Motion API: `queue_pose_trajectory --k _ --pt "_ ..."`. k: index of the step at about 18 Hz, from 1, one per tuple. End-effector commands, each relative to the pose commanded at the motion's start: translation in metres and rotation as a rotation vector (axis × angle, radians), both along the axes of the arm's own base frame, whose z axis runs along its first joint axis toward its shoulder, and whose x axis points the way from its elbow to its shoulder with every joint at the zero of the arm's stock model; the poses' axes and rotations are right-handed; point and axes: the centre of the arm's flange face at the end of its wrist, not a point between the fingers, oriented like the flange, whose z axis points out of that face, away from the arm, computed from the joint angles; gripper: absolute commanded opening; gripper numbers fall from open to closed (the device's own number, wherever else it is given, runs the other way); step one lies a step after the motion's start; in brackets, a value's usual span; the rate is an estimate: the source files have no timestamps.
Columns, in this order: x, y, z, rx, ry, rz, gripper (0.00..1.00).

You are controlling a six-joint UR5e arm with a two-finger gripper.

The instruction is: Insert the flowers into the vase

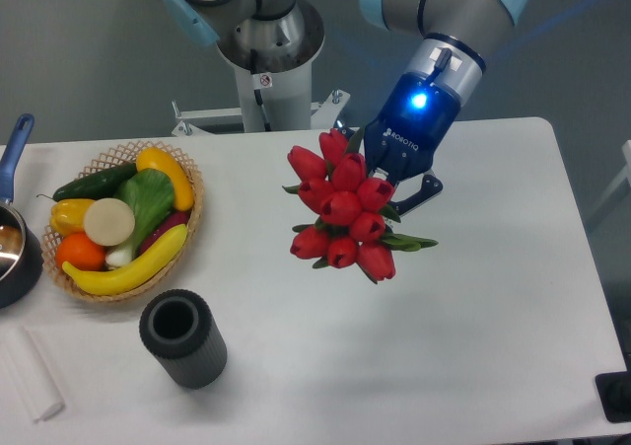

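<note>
I see the vase [183, 337] upright at the desk's [493, 297] front left, mouth empty. The flowers [345, 215] hang above mid-desk, buds toward the camera, stems probably gripped by the fingers [419, 190] hidden behind. The basket [189, 184] holds fruit.

So the flowers [343, 214] are hanging up over the middle of the table [493, 297], with the gripper [399, 184] sitting right behind them, to their right, clamping the bunch. The vase [183, 337] is standing upright near the front edge, well to the left of the bunch. The wicker basket [187, 230] is sitting just behind the vase, with the pot [17, 253] poking in at the far left edge beside it.
</note>
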Motion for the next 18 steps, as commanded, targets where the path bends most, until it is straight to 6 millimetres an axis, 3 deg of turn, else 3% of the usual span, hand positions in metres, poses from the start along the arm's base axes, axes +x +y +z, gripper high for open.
queue_pose_trajectory --k 10,18 --pt "-0.006 0.009 0.001 0.079 -0.035 -0.043 0.21" --pt "0.002 0.016 0.006 0.177 -0.061 -0.1 0.21"
